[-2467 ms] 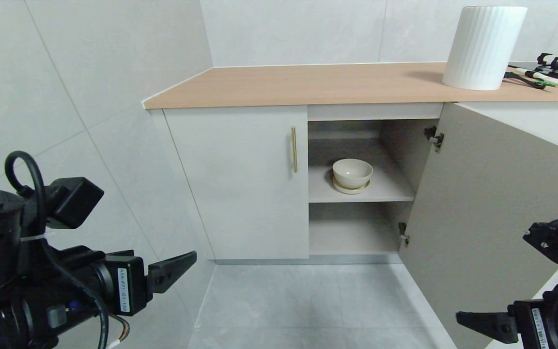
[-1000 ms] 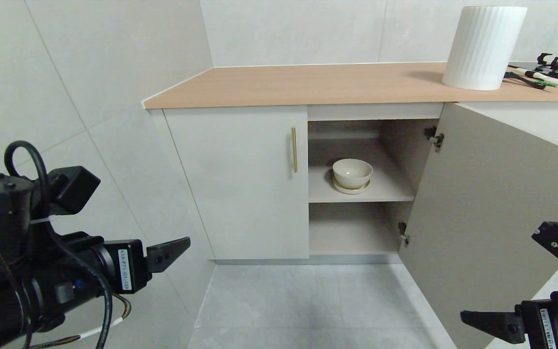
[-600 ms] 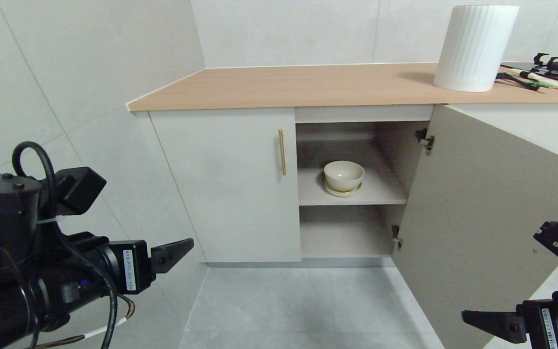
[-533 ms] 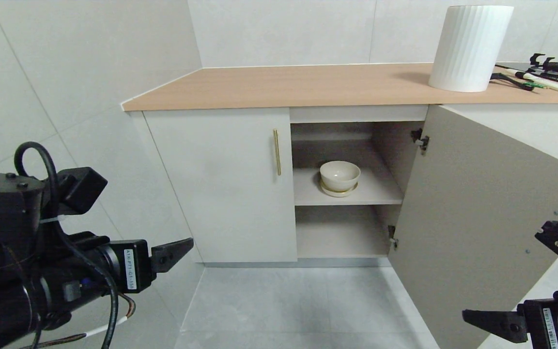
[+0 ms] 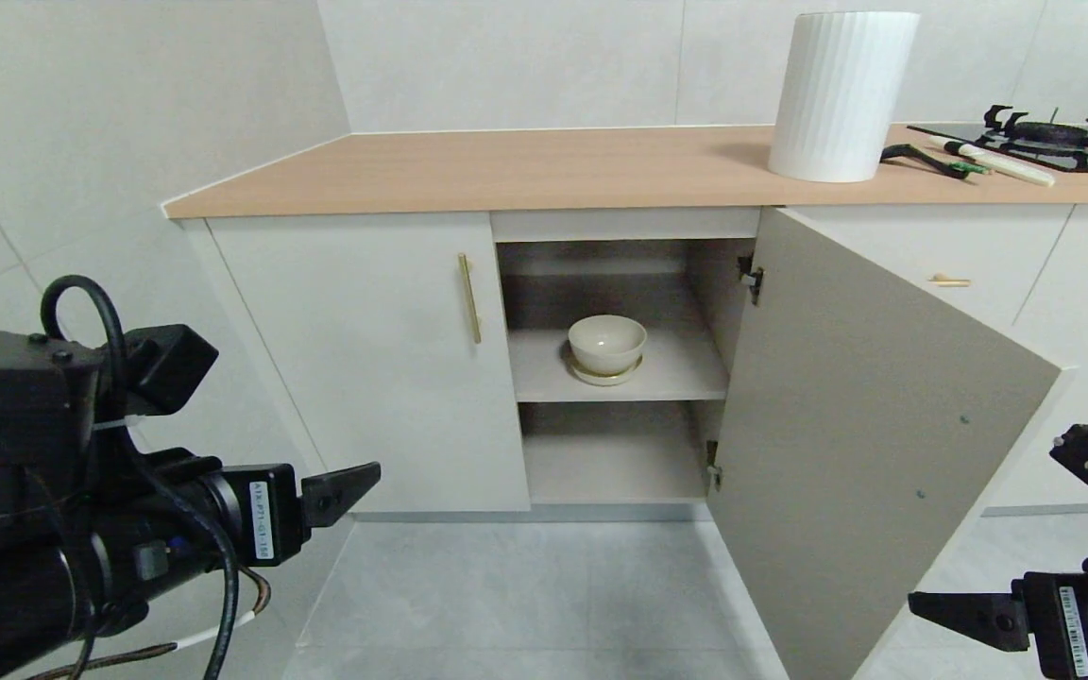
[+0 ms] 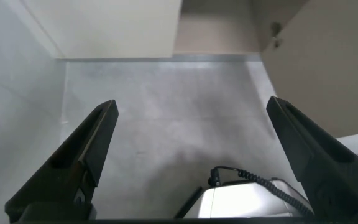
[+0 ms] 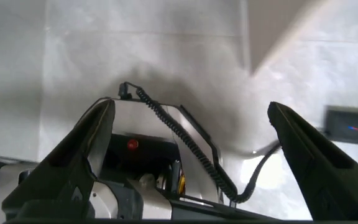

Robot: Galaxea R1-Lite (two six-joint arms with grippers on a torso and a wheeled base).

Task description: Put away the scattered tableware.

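**Bowl and plate shelved; cupboard door open; both sets of fingers apart**

In the head view, the left fingers [image 5: 341, 491] sit at 8 o'clock. They are spread wide with nothing between them, as the left wrist view shows plainly. The closed door [image 5: 365, 359] is at 9 o'clock, and its gold handle [image 5: 469, 297] runs upright.

Just right of centre, the cupboard [image 5: 624, 224] stands open. On its middle shelf [image 5: 686, 364] a cream bowl [image 5: 606, 340] rests mouth up on a small plate [image 5: 604, 378], the two touching and stacked. Being round, the bowl offers no long axis to line up with. It lies toward 2 o'clock from the left fingers, with a free path to it. From the right fingers it lies between 10 and 11 o'clock, with the open door [image 5: 865, 444] in the way.

That door hangs out at 3 to 4 o'clock, upright. With the tableware apparently stowed, shutting it looks like the step left. It stands at about 11 o'clock from the right fingers, so that arm seems the nearer one for a push.

On the surface [image 5: 506, 170], a white ribbed canister [image 5: 841, 94] stands at 1 o'clock, its contents hidden. Utensils [image 5: 969, 161] lie just beside it.

The right fingers [image 5: 969, 614] sit at 4 o'clock, likewise wide apart and holding nothing.
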